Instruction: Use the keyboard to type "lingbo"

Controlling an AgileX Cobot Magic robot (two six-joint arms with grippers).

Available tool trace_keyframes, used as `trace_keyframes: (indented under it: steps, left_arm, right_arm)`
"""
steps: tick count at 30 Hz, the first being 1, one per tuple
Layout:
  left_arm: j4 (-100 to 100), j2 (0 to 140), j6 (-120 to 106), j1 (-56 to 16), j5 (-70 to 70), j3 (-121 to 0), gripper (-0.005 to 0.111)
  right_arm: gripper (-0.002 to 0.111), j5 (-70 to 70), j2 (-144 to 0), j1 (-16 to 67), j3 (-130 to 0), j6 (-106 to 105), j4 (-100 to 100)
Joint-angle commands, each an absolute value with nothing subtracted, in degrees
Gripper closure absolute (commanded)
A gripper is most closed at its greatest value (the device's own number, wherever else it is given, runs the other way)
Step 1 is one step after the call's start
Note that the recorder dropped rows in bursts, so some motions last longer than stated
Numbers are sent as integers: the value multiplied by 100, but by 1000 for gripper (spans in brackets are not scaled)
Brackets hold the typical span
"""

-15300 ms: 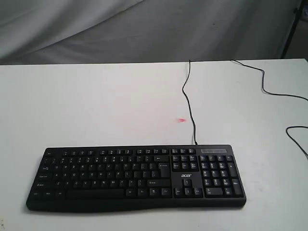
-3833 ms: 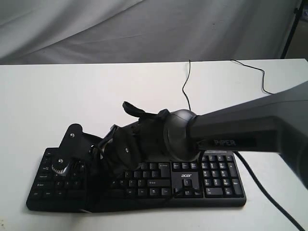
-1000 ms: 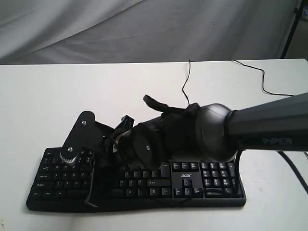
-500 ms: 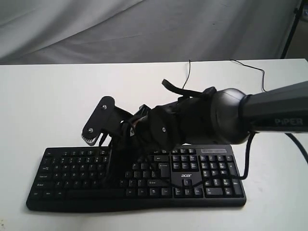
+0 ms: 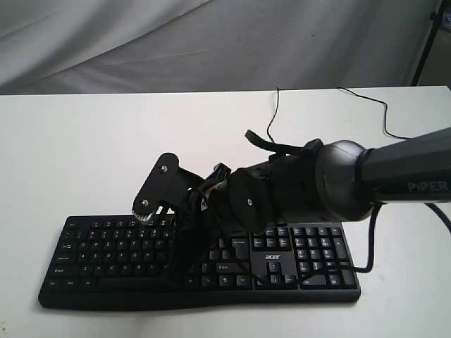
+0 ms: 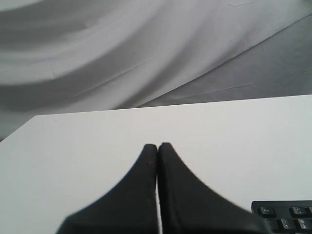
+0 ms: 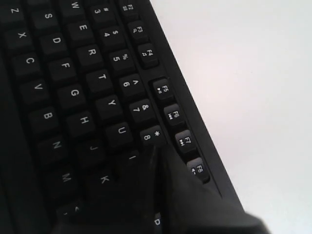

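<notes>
You have the keyboard (image 5: 99, 253) lying flat on the white table (image 5: 84, 155). In the exterior view it is close to the near edge of the table, with its long side across the picture and its number pad at the right end. The white acer logo (image 5: 273, 257) shows just above the arrow keys. A thin black cable (image 5: 271, 130) leaves the back edge of the keyboard and runs away over the table toward the grey cloth (image 5: 211, 42) behind.

Your right arm (image 5: 338, 183) comes in from the right side and reaches across the middle of the keyboard. It hides many keys of the letter block there.

In the right wrist view, the right gripper (image 7: 155, 152) has its two fingers pressed flat together with nothing between them, so they make one narrow point. This point stands over the letter block, just beside the 8 key (image 7: 150, 136) and the I key (image 7: 131, 157). Whether it really touches a key cannot be told, because the dark fingers blend with the dark keys.

Your left gripper (image 6: 157, 146) is also closed and empty, the two fingers meeting along one thin line. It is above bare table, and only one corner of the keyboard shows near it in the left wrist view.
</notes>
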State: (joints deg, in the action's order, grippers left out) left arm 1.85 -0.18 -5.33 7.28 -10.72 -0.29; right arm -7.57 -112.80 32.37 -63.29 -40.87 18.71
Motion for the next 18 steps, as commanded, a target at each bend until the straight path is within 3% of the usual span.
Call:
trace_keyframes:
  steps: [1,18]
  left_arm:
    - [182,0,-518,707,-1048,0,106]
    - [182,0,-518,707,-1048,0,106]
  right_arm:
    - [108,-666,-11241,3120,-6210,-4146,1857]
    - [108,-556,-11241,3140,-6139,-4146,1845]
